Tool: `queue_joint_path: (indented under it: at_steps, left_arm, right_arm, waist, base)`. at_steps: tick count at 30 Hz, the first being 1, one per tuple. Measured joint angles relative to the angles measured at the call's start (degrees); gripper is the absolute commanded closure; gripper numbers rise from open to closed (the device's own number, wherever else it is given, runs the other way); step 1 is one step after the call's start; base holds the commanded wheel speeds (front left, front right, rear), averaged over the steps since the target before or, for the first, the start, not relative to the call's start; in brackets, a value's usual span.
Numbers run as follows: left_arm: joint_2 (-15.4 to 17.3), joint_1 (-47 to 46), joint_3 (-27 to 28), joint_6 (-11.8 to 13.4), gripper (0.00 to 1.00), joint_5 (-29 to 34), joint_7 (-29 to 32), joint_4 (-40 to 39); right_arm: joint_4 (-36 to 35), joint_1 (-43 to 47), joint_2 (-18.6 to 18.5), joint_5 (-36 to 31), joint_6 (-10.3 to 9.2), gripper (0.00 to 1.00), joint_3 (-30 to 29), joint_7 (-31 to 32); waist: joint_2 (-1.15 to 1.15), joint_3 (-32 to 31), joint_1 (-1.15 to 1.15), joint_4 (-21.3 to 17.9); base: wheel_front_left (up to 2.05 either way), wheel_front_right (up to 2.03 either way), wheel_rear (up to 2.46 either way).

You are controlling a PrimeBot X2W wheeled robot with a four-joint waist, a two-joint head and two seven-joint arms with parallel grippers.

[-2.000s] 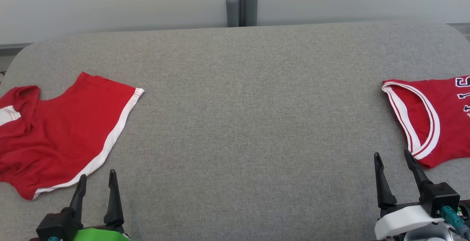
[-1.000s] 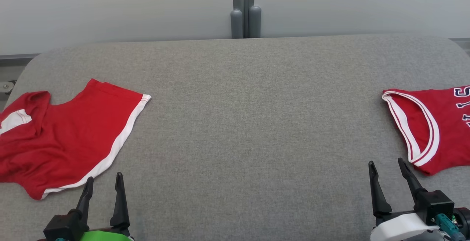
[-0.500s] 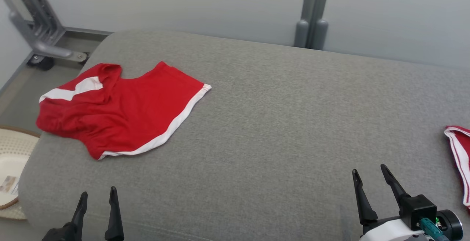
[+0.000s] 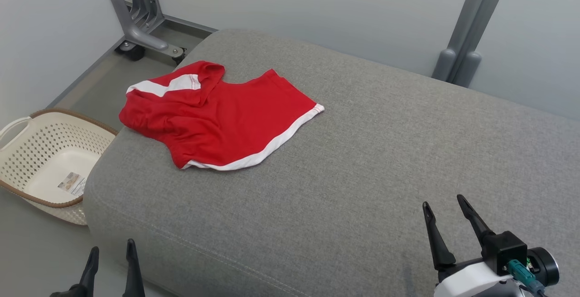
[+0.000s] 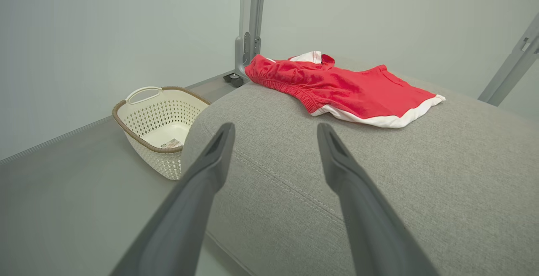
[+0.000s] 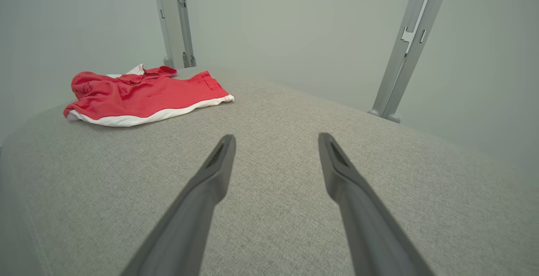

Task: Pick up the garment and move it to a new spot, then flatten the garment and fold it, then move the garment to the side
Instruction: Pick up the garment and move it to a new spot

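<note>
garment [image 4: 222,120]: red, white-trimmed, rumpled | both jaws: spread wide, empty

The shorts [image 4: 217,116] lie on the cushion [image 4: 362,165] near its far left corner — the basket [image 4: 27,152] stands on the floor [image 4: 86,93] just left, a post [image 4: 457,57] behind.

a red fabric pair of shorts with white trim [image 4: 217,118] lies crumpled and partly folded over in the upper left of the head view, resting on the grey cushioned surface [image 4: 362,161] near its left corner.
</note>
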Motion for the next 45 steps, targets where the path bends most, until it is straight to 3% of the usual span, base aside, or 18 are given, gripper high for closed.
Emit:
queue_joint_path:
  at_steps: [6,11,22,30,31,32,38,43,45]
  left_arm:
    - [0.00,-5.49,-3.43,0.00,0.00,-2.88,-0.01,2.56]
    - [0.09,-17.74,-6.16,0.00,0.00,-6.56,0.93,9.91]
    - [2.15,-46.60,-3.83,0.74,0.00,-15.69,12.09,38.34]
    - [5.06,-53.79,-3.41,0.82,0.00,-16.63,13.62,51.96]
    - [5.46,-54.41,-3.43,0.77,0.31,-16.69,13.79,52.81]
    - [5.98,-54.81,-3.47,0.59,1.00,-16.84,13.62,53.48]
    - [7.62,-55.95,-5.94,0.52,1.00,-17.77,14.03,53.89]
    - [5.70,-54.28,-14.27,0.05,1.00,-20.72,16.24,44.62]
    - [6.62,-53.11,-17.85,0.00,1.00,-21.54,17.14,39.68]
  right_arm:
    - [-0.78,-0.31,-2.04,-0.11,0.00,0.00,-0.58,0.00]
    - [-2.43,-3.51,-5.83,-0.71,0.00,0.00,-1.57,0.00]
    - [-6.31,-9.99,-12.56,-2.12,0.00,0.00,-2.18,0.00]
    - [-7.08,-11.15,-12.22,-2.32,0.00,0.00,-0.97,0.00]
    - [-7.12,-11.33,-11.94,-2.32,0.00,0.00,-0.99,-0.01]
    - [-7.17,-11.46,-11.73,-2.31,0.00,0.00,-1.01,-0.01]
    - [-6.16,-11.73,-10.04,-1.79,0.00,0.00,-0.68,-0.01]
    - [-4.76,-11.59,-6.65,-0.80,0.00,0.00,1.18,-0.01]
    - [-3.99,-11.34,-5.34,-0.54,0.00,0.00,1.82,0.00]
  waist:
    - [0.00,1.84,0.00,-0.09]
    - [0.00,5.87,0.00,-0.40]
    - [0.00,21.54,0.00,-3.49]
    - [0.00,29.03,0.01,-7.24]
    - [0.00,29.48,0.01,-7.88]
    - [0.00,29.82,0.01,-8.49]
    - [0.00,29.54,0.01,-11.03]
    - [0.00,26.39,0.01,-11.99]
    - [0.00,24.71,0.01,-12.38]
  base:
    - [0.00,0.00,0.00]
    - [0.00,0.00,0.00]
    - [0.00,0.00,0.00]
    - [0.00,0.00,0.00]
    - [0.00,0.00,0.00]
    - [0.00,0.00,0.00]
    - [0.00,0.00,0.00]
    - [0.00,0.00,0.00]
    - [0.00,0.00,0.00]
